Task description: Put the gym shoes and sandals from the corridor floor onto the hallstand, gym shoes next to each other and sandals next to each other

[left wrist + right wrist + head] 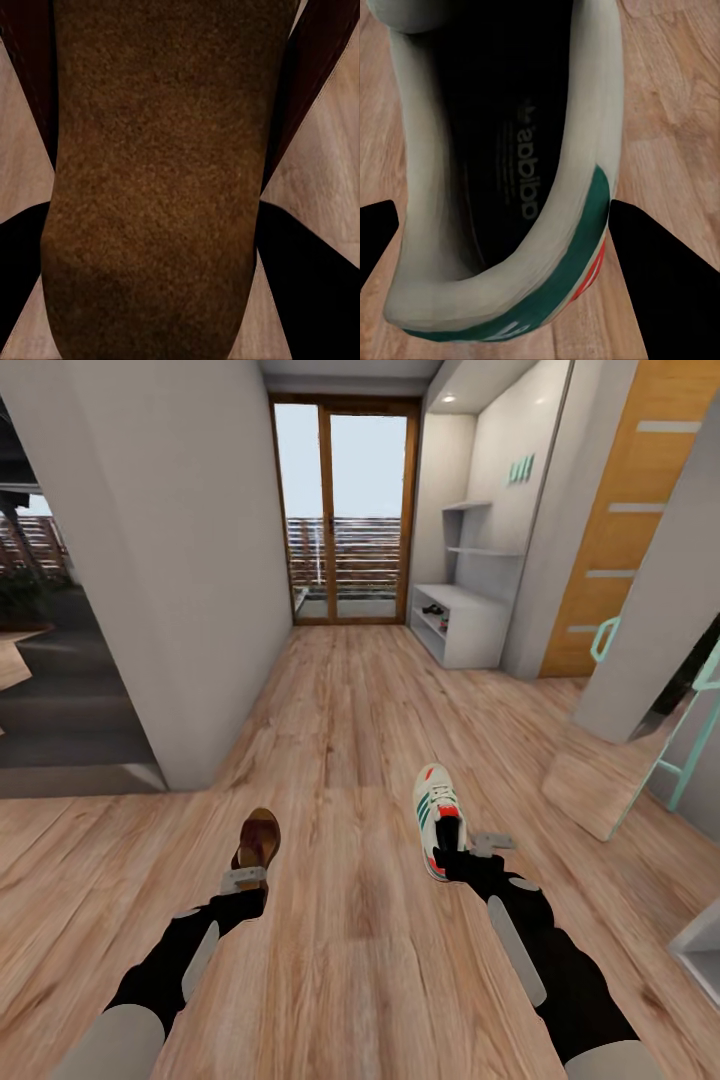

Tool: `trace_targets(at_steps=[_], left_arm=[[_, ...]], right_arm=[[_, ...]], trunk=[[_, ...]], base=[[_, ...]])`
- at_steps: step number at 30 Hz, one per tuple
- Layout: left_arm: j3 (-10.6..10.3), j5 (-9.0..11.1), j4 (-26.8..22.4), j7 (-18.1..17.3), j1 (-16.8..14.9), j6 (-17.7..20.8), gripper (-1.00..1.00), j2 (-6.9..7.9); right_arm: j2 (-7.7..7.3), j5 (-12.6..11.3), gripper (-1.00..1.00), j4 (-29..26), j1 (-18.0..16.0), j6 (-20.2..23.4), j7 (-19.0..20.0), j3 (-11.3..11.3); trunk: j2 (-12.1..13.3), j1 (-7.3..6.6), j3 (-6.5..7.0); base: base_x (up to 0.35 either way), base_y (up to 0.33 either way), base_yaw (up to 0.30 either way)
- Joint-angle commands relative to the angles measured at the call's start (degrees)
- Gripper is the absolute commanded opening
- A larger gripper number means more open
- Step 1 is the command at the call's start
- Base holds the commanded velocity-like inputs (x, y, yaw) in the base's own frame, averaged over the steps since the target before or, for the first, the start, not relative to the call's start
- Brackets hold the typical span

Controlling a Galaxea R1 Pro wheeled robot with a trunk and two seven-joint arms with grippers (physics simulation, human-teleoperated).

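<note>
Head view: the robot faces down a corridor toward a glazed door (347, 510). The left gripper (246, 879) is clamped on the heel end of a brown sandal (258, 838), toe pointing ahead, above the corridor floor (350, 700). The right gripper (463, 850) grips the heel of a white gym shoe (437, 810) with green stripes and a red-orange tongue, also pointing forward. Far ahead on the right stands the pale hallstand (470, 622), with two stepped shelves on the wall above it; something small and dark sits in one of its bays, too small to identify.

Left wrist view: the sandal's brown insole (161, 180) runs between the two dark fingers (311, 281), which press against its sides.

Right wrist view: the gym shoe's open heel (502, 187), dark inside with a printed insole, sits between the black fingers (667, 289), which close on it over the wood planks.
</note>
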Motion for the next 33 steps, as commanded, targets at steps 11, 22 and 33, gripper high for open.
trace_targets(at_steps=[11,22,33], left_arm=[[0.2,0.6,-0.1,-0.2,0.0,0.5,-1.00,-0.02],[0.2,0.6,-0.1,-0.2,0.0,0.5,-1.00,-0.02],[0.2,0.6,-0.1,-0.2,0.0,0.5,-1.00,-0.02]], right_arm=[[-0.05,-0.6,-1.00,-0.1,0.0,0.2,-0.6,0.2],[-0.01,-0.4,-1.00,-0.1,0.0,0.2,-0.6,0.3],[-0.01,-0.4,-1.00,-0.1,0.0,0.2,-0.6,0.3]], trunk=[[0.0,0.02,-0.05],[0.0,0.02,0.03],[0.0,0.02,0.96]], base=[[0.345,0.000,0.000],[0.345,0.000,0.000],[0.345,0.000,0.000]])
